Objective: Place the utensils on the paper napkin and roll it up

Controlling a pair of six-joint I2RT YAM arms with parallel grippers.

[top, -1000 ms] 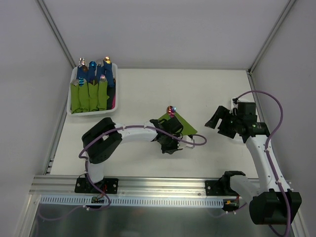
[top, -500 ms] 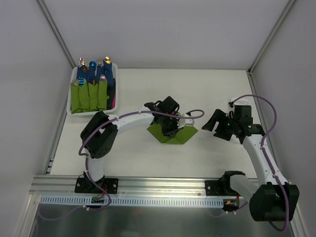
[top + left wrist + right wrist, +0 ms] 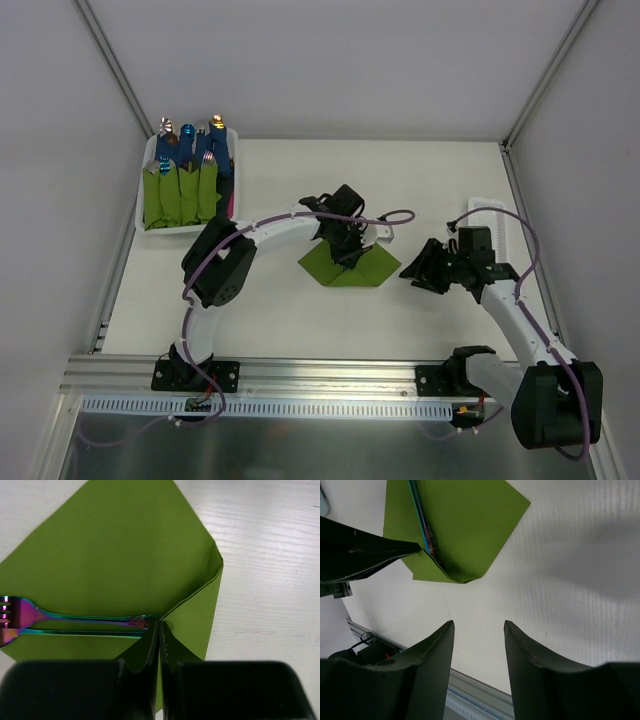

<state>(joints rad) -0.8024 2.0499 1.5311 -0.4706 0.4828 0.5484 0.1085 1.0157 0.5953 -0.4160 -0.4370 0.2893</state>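
Observation:
The paper napkin [image 3: 347,267] lies mid-table, olive green, with one corner folded over. My left gripper [image 3: 346,238] is above its far part, shut on the folded napkin edge [image 3: 187,605]. The utensils [image 3: 75,622], a fork and another slim shiny purple-green piece, lie side by side on the napkin [image 3: 115,555], their handles going under the fold. My right gripper [image 3: 417,272] is open and empty just right of the napkin, over bare table. In the right wrist view the napkin [image 3: 465,525] and the utensils' edge [image 3: 422,522] sit beyond my right gripper [image 3: 479,625].
A white tray [image 3: 142,195] at the far left holds several green and blue rolled bundles with shiny utensil ends sticking out. A white ribbed object [image 3: 492,207] lies at the table's right edge. White walls enclose the table; a metal rail [image 3: 300,375] runs along the near edge.
My left gripper has swung from the napkin's near side to its far side, folding a corner over the utensils. My right gripper has moved down and left toward the napkin.

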